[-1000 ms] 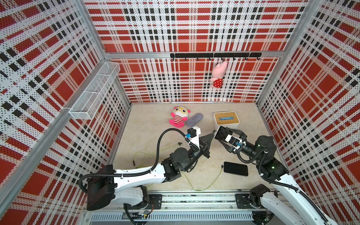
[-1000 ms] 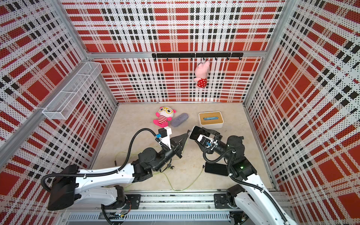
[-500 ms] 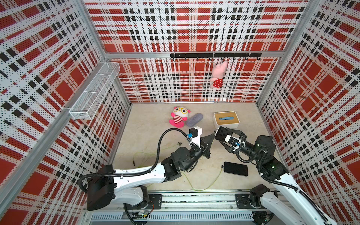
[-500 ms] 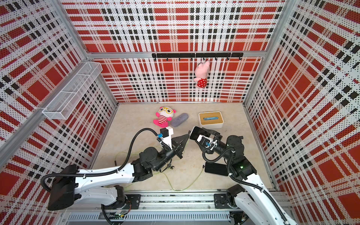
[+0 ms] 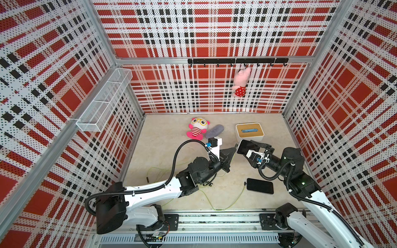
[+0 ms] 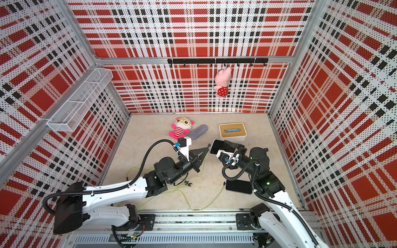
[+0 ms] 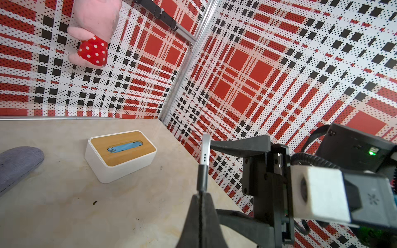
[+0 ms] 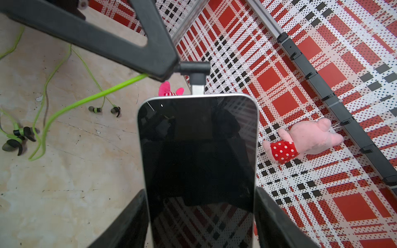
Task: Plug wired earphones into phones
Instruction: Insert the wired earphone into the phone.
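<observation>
Top views, left gripper (image 5: 233, 150): fingers pressed together, tip aimed at the end of the held phone and just beside it.
Top views, right gripper (image 5: 250, 148): spread wide, clamped on the long sides of the held phone (image 6: 221, 146), raised off the floor in front of the tissue box (image 5: 249, 131).
Top views, second phone (image 5: 260, 186): flat on the floor near the right arm, in both top views; other plug (image 5: 245, 183) just beside its short edge, contact impossible to tell.
Top views, cables (image 5: 236, 199): thin, yellow-green, in loose loops on the floor between the arms; earbuds (image 6: 187, 183) under the left arm.
Left wrist, left gripper (image 7: 200, 204): shut tight, pinching the black plug (image 7: 203, 178).
Left wrist, held phone (image 7: 205, 148): seen edge-on, pale rim in line with the plug and touching it; right gripper fingers (image 7: 238, 143) on either side.
Right wrist, held phone (image 8: 199, 167): dark glossy screen toward the camera, gripped between both fingers (image 8: 272, 219).
Right wrist, plug (image 8: 194, 68): L-shaped, one end in the left gripper (image 8: 167, 68), silver tip against the phone's end edge, some metal bare.
Right wrist, cables (image 8: 86, 101): one running from the left gripper down to the floor; two pairs of earbuds (image 8: 19, 137) lying there.
</observation>
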Tool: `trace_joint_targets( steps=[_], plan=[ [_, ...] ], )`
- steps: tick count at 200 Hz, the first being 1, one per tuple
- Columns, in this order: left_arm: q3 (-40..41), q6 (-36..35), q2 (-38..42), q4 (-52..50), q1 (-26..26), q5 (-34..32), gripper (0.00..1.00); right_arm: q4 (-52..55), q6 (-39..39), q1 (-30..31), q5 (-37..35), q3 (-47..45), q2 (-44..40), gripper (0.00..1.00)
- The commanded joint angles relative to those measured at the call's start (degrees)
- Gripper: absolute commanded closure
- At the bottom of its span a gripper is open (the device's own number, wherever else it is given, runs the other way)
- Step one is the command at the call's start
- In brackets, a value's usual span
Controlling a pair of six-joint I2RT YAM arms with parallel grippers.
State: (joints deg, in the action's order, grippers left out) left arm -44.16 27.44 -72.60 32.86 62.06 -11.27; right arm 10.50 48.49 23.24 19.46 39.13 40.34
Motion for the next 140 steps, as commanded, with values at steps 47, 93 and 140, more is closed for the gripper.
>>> trace_joint_targets(
  steps=[47,93,140],
  plan=[
    [-2.90,0.73,-0.85,-3.42,-0.42,4.25,1.00,1.57,5.55,1.01,4.17,2.87,-0.81,0.61],
    [-4.00,1.09,-2.28,-5.00,-1.98,7.00,1.00,4.29,7.98,2.84,3.73,3.90,-0.92,0.62],
    [-2.31,-0.42,0.55,-5.08,-3.66,5.76,0.62,10.42,10.53,2.93,-0.06,2.34,1.26,0.62]
  ],
)
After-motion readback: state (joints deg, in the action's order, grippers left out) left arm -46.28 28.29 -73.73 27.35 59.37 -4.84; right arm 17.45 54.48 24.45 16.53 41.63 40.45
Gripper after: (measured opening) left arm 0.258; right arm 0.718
